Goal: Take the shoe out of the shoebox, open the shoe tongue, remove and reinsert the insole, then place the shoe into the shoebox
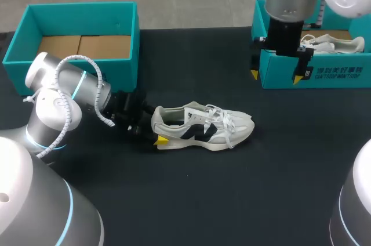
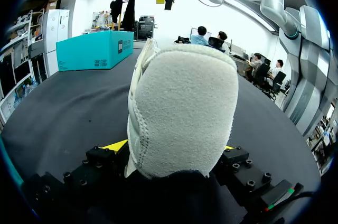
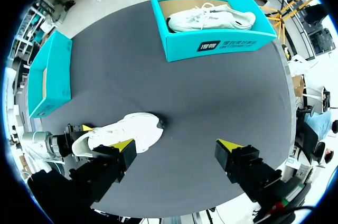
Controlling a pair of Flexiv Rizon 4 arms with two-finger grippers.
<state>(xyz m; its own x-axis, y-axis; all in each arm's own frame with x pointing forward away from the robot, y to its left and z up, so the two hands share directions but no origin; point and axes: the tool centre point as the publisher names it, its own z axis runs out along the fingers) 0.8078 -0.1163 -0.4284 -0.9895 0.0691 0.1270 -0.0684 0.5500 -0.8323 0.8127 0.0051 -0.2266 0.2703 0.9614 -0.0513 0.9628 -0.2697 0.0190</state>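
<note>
Well left of the shoe (image 1: 203,127) and behind its heel: empty shoebox (image 1: 81,11), teal, open, brown card floor showing; near wall partly hidden by the left arm.

At the shoe's heel: left gripper (image 1: 155,130), fingers narrowed onto the heel from both sides, gripping it; in the head view only one yellow tip shows, on the near side of the heel, the far finger hidden behind the shoe; in the left wrist view the heel fills the gap, yellow slivers peeking out on each side, toe and laces blocked from sight.

Shoe itself: white with dark side marking, upright on its sole on the black table (image 1: 203,199), toe pointing away from the left gripper, laces loose; insole too dark to make out.

Right of the shoe and behind its toe: right gripper (image 1: 276,76) in the air, fingers spread wide, holding and touching nothing; it hangs over the near-left corner of the second shoebox (image 1: 324,75), teal; second shoe (image 1: 330,43) inside, white, partly covered by the right arm; box cut off at the frame edge.
</note>
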